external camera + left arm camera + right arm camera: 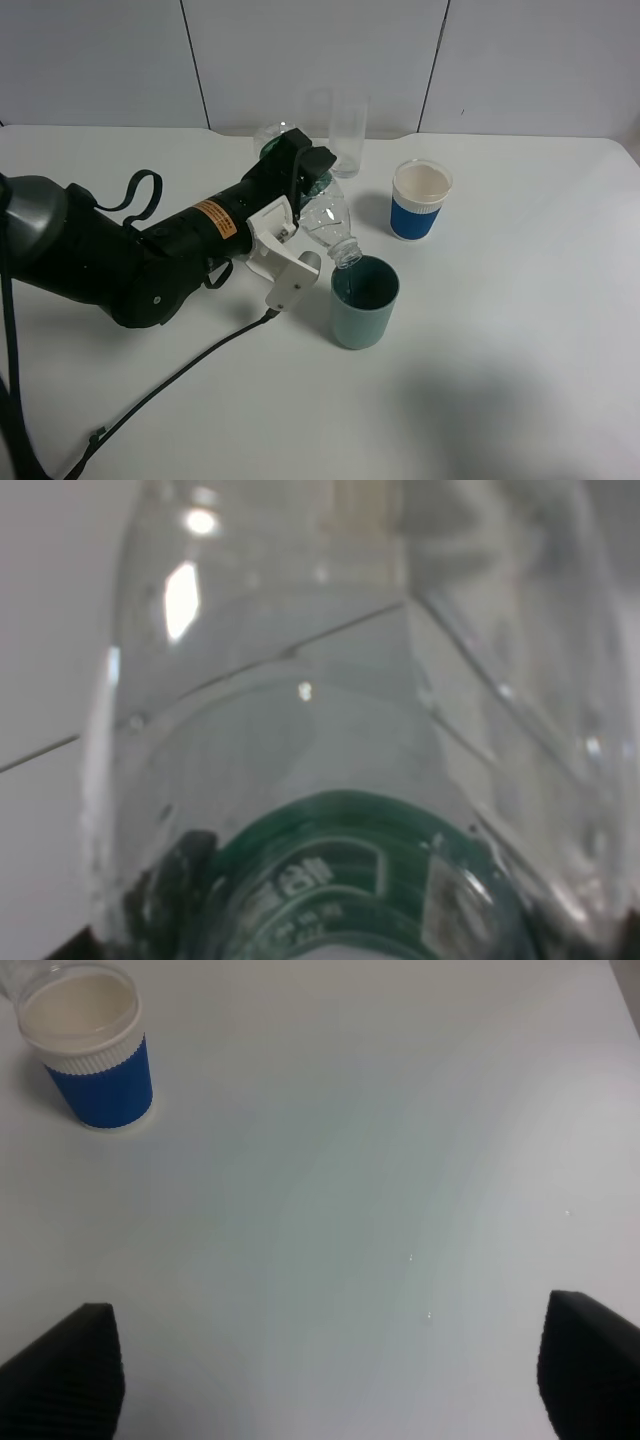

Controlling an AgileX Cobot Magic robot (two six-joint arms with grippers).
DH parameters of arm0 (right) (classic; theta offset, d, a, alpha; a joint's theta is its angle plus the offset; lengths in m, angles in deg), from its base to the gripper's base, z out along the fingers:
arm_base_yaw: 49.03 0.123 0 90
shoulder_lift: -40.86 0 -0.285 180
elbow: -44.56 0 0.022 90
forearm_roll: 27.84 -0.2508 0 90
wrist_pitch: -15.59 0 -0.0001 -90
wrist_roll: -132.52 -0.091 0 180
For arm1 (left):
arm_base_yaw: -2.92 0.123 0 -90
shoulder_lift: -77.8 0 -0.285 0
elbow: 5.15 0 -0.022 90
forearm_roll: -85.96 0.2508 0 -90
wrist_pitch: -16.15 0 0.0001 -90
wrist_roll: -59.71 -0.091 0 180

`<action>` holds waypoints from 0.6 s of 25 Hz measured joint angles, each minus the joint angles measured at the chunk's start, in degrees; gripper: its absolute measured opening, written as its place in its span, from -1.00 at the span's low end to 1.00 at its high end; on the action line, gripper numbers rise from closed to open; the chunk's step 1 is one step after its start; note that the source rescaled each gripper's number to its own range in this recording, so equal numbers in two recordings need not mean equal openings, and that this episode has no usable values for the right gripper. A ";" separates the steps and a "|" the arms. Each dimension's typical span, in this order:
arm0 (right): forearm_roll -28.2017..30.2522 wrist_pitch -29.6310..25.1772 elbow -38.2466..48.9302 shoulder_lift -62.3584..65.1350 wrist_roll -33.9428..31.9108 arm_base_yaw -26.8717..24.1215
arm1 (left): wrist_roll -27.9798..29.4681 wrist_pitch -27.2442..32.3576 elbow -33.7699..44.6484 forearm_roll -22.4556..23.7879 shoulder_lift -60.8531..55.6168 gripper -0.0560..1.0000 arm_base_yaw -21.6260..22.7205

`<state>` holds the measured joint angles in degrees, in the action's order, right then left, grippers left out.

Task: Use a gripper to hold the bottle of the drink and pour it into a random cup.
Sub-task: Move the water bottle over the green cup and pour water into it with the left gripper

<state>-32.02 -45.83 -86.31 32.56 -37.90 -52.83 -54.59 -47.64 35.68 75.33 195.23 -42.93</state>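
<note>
My left gripper (308, 176) is shut on the bottle of the drink (327, 218), a small clear bottle with a green label. The bottle is tilted down, and its open neck hangs over the rim of the teal cup (364, 302), which stands upright near the table's middle. In the left wrist view the clear bottle (330, 730) fills the frame, with its green label (350, 890) close to the camera. My right gripper (320, 1385) is open and empty over bare table; its arm does not show in the exterior high view.
A blue-and-white cup (420, 200) stands right of the bottle and also shows in the right wrist view (90, 1050). A tall clear glass (348, 135) stands behind. A black cable (170, 385) trails across the front left.
</note>
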 joint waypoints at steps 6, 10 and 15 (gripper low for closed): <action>0.00 0.00 0.00 0.00 0.00 0.00 | -1.04 0.00 0.00 0.00 0.00 -0.85 0.00; 0.00 0.00 0.00 0.00 0.00 0.00 | -1.65 0.00 0.00 0.00 0.00 -0.85 0.00; 0.00 0.00 0.00 0.00 0.00 0.00 | -2.89 0.00 0.00 -0.11 0.00 -0.85 0.00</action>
<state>-32.02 -45.83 -86.31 32.56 -37.90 -52.83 -57.47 -47.64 35.68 75.22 195.23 -42.93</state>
